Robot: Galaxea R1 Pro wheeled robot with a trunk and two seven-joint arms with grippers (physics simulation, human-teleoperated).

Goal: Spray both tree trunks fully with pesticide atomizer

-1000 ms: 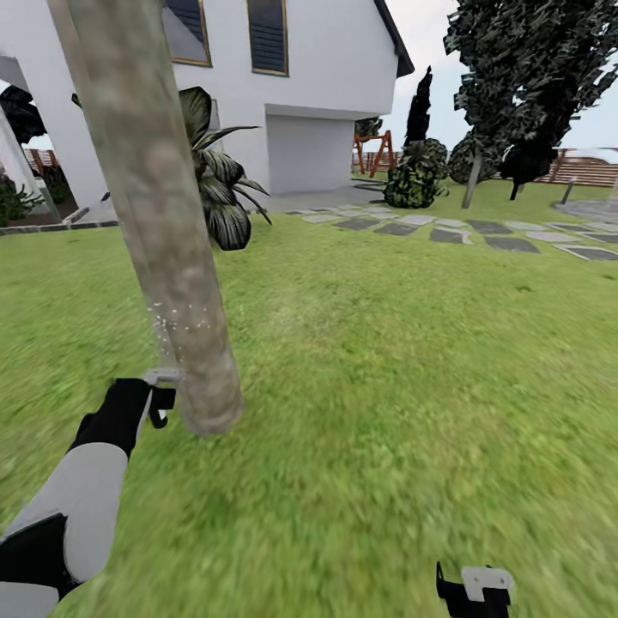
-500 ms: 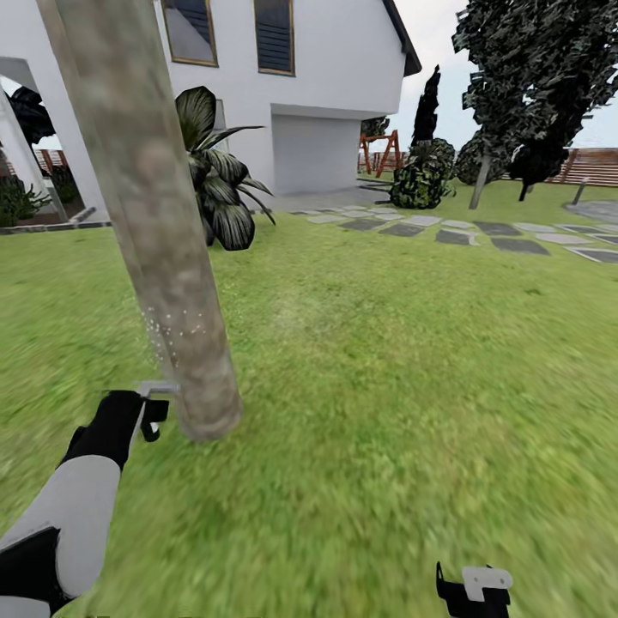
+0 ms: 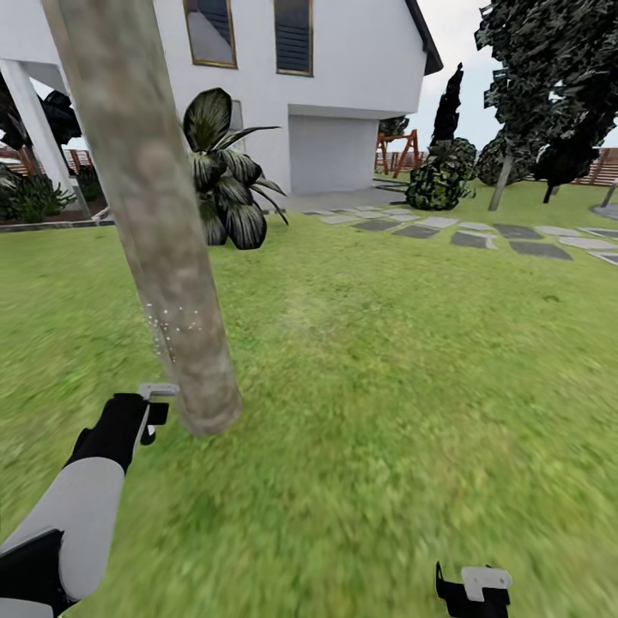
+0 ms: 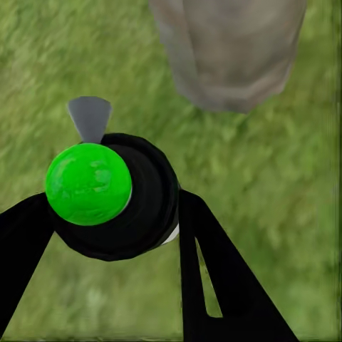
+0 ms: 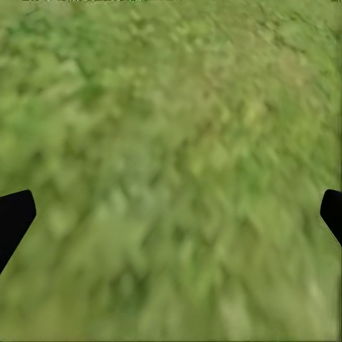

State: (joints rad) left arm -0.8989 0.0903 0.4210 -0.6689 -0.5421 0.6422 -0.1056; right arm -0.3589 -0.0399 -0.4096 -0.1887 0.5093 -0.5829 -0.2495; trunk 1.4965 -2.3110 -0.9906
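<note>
Head view: the pale tree trunk (image 3: 163,223) is seen leaning up from about 9 o'clock in the frame, with the left gripper (image 3: 148,410) parked just beside its base at roughly 8 o'clock. In the left wrist view the pesticide atomizer (image 4: 107,192) is clamped between the black fingers (image 4: 214,278), so the left fingers are clenched on it, green cap up and grey nozzle aimed toward the trunk foot.

What's changed over the last second: the whole picture has slid a bit, house (image 3: 283,86) and paving stones (image 3: 481,236) drifting toward 3 o'clock, so that's the camera turning, not the things. The arm itself has barely budged next to the trunk. A patch of whitish pesticide specks (image 3: 176,326) is sitting on the lower trunk, and it looks about the same size as before.

So probably spraying is in progress but coverage is nowhere near complete; most of the trunk above the patch is bare, and the second tree (image 3: 532,77) off at 2 o'clock isn't touched yet.

The right gripper (image 3: 475,590) is hung low at 5 o'clock over the grass (image 3: 412,386), fingers spread and holding nothing.
</note>
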